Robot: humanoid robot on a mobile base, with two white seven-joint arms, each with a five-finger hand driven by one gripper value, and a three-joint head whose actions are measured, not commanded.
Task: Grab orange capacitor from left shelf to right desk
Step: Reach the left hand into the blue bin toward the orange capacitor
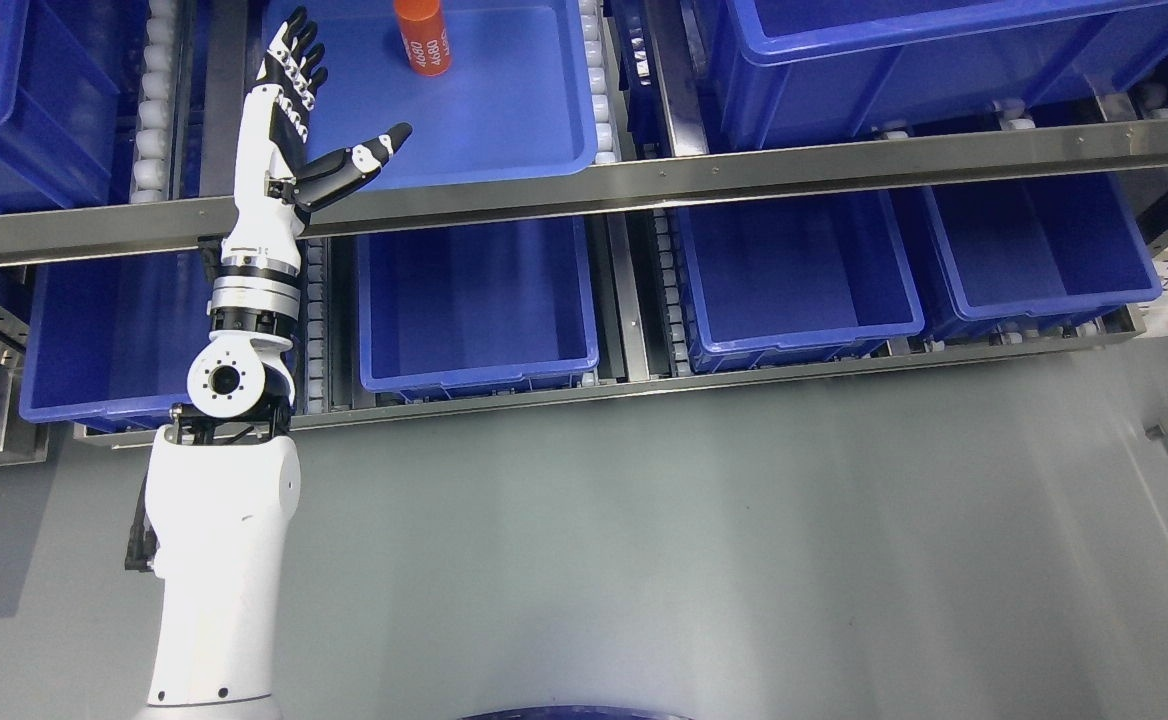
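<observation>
**Left hand spread at the upper bin, capacitor not grasped**

Head view: the white-and-black left hand (306, 110) reaches up at the left edge of the shallow blue plastic bin (534, 140) on the upper steel shelf rail (844, 160). Its fingers (296, 50) are straight and its thumb splayed out, holding nothing. The orange cylindrical capacitor (421, 36) stands in that bin, right of the hand and apart from it.
</observation>
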